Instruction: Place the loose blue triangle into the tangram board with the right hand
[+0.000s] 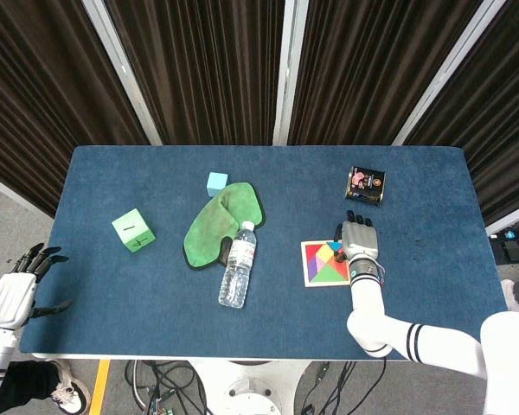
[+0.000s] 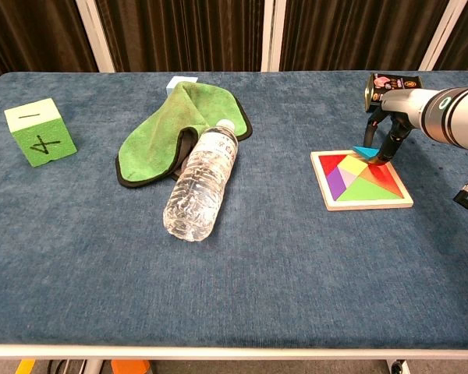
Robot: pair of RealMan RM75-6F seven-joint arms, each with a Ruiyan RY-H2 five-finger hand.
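Toward the right end of the table [image 1: 112,285], nearer the front edge than the back, the right hand [image 1: 358,239] reaches down over the far right corner of the tangram board [image 2: 361,179]. Its dark fingertips [image 2: 384,155] pinch the blue triangle [image 2: 365,150], which sits tilted at the board's back edge, partly over the coloured pieces and not lying flat in the frame. The left hand [image 1: 14,290] hangs off the front left corner of the table, fingers spread, holding nothing. Mid-table a water bottle [image 2: 200,185] lies on its side, its cap end resting on a green cloth [image 2: 164,132]. A green cube [image 2: 39,132] sits toward the left edge, and a small dark packet [image 1: 365,184] lies behind the board.
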